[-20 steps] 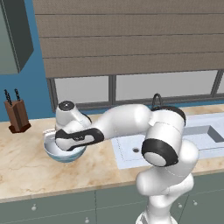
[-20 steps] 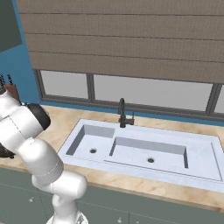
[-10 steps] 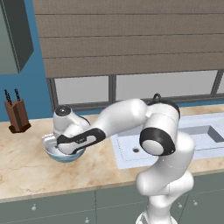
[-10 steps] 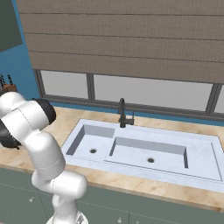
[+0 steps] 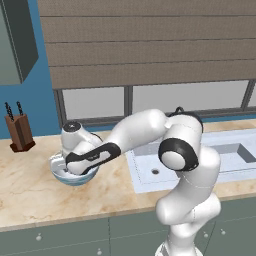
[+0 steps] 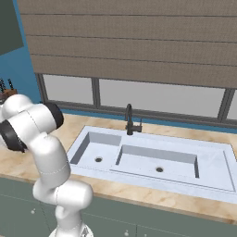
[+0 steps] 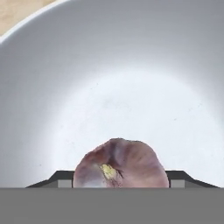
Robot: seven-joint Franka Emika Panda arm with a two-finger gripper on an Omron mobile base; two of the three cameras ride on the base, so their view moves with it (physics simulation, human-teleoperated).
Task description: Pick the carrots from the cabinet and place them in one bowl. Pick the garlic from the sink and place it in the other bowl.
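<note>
Hand view puts us right inside the other bowl [image 7: 109, 87], whose whitish inner wall curves round us, with a sliver of the marbled bench [image 7: 17, 11] past the rim in the upper left corner. The garlic [image 7: 120, 164] sits low in the picture, a pinkish bulb with a yellowish spot on its near face. On each side of it a dark fingertip [image 7: 59, 178] shows just beside the bulb, so the end effector [image 7: 120, 181] appears clenched on the garlic, though the grey lower edge hides the contact itself and we cannot be sure the pads touch it.

In the left base view we see the arm reach leftward from its base to the glossy blue bowl [image 5: 72, 177] on the bench [image 5: 30, 195], with the hand dipped into the bowl so that the end effector [image 5: 75, 167] is hidden behind the wrist. A knife block [image 5: 19, 132] stands further back on the bench, near the wall, well apart from the bowl. The cabinet [image 5: 17, 42] hangs above it at the upper left. The sink [image 5: 235, 155] lies to the right, behind the arm's elbow.

In the right base view the sink [image 6: 152, 159] has two basins, each with a dark drain hole, and a dark faucet [image 6: 131, 121] stands at its back rim.
</note>
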